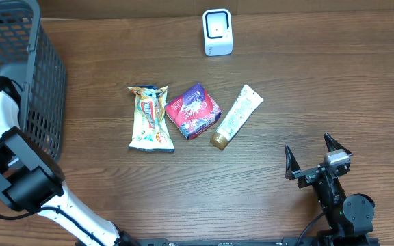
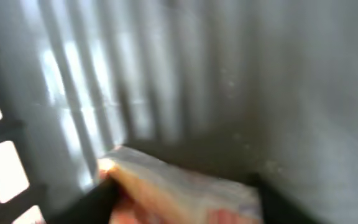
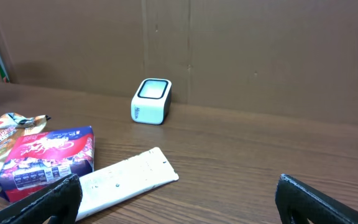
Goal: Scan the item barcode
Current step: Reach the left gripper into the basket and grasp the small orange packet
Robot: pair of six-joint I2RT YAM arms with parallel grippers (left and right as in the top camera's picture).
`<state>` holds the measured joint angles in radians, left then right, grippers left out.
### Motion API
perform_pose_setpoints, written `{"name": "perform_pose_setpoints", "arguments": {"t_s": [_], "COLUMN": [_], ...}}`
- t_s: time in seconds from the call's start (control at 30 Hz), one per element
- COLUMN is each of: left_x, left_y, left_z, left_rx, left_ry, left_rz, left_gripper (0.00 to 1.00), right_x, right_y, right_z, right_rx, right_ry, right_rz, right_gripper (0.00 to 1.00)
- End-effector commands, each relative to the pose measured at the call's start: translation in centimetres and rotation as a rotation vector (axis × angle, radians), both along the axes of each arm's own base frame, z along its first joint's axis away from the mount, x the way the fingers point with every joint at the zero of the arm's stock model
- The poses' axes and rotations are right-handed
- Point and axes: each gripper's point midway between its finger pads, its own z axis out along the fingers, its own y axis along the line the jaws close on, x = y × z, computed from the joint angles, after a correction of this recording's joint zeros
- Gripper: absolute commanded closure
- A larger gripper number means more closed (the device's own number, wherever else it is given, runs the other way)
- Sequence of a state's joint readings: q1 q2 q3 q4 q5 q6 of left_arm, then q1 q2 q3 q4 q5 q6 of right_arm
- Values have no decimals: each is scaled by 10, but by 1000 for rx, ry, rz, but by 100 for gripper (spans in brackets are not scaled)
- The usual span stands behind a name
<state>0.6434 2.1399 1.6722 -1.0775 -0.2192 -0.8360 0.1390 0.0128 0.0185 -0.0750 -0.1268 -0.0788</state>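
The pick seems underway: inside the basket (image 1: 19,68), left fingers (image 2: 95,202) flank a blurred packet (image 2: 179,186), grip unclear, right fingers (image 3: 48,199) spread; next, lift it out.

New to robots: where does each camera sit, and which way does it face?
Overhead: above the table, looking straight down; both arms show, the left arm reaching into the basket.
Left wrist: inside the basket, blurred, facing down at its floor; dark fingers flank a packet.
Right wrist: low over the table, facing the back wall; the open right gripper frames the bottom.
Shared: overhead and right wrist both show the scanner, red box and tube.
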Motion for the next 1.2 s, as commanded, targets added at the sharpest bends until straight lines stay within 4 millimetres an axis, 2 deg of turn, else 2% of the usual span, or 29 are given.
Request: {"name": "perform_pose_setpoints", "arguments": {"t_s": [0.0, 0.07, 0.17, 0.3, 0.43, 0.57, 0.67, 0.77, 0.8, 0.9, 1.07, 1.17], "left_x": [0, 2, 3, 13, 25, 36, 39, 46, 55, 77, 90, 104], "left_y": [-9, -7, -6, 2, 10, 18, 12, -10, -21, -72, -133, -189], "left_z": [-10, -6, 7, 41, 95, 167, 218, 259, 270, 303, 326, 330], "left_rx": [-45, -43, -44, -26, 17, 104, 143, 125, 109, 29, 25, 2], "left_ry": [0, -4, -1, -23, -72, -174, -275, -403, -458, -641, -692, -697], "left_rz": [-12, -31, -31, -59, -83, -121, -146, -258, -363, -641, -857, -1028], "left_gripper": [83, 85, 96, 96, 96, 96, 96, 96, 96, 96, 96, 96], "right_x": [0, 0, 0, 0, 0, 0, 0, 0, 0, 0, 0, 0], "right_y": [2, 2, 2, 2, 2, 2, 2, 2, 2, 2, 2, 2], "right_z": [-2, -2, -2, -2, -2, -2, -2, -2, -2, -2, -2, -2], "right_rx": [3, 3, 3, 3, 3, 3, 3, 3, 3, 3, 3, 3], "right_ry": [-2, -2, -2, -2, -2, -2, -2, -2, -2, -2, -2, -2], "right_rz": [10, 10, 10, 10, 10, 10, 10, 10, 10, 10, 10, 10], "right_gripper": [0, 0, 0, 0, 0, 0, 0, 0, 0, 0, 0, 0]}}
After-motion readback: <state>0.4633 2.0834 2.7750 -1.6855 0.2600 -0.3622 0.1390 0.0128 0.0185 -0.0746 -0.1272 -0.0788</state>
